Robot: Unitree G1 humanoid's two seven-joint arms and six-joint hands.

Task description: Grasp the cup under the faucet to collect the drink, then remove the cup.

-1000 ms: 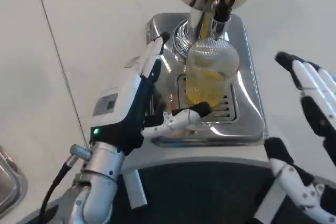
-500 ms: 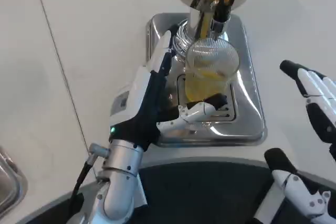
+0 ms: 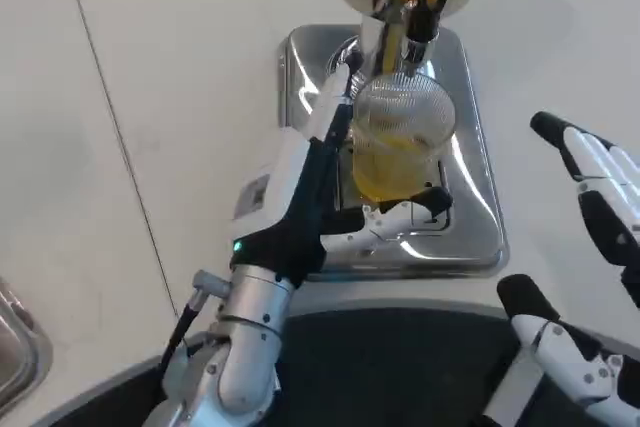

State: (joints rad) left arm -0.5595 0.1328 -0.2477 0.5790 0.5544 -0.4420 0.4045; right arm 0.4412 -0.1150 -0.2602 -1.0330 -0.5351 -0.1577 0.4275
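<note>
The left forearm rises from the near edge of the table and slants up and to the right, its wrist showing a small green light. The left hand (image 3: 320, 182) lies stretched out with its white back turned leftward, the long fingers (image 3: 335, 97) reaching toward the far edge, the thumb spread off to the right; whether it grips anything cannot be told. The right hand (image 3: 590, 277) hovers near the table's right edge, black-tipped fingers spread wide apart, holding nothing
</note>
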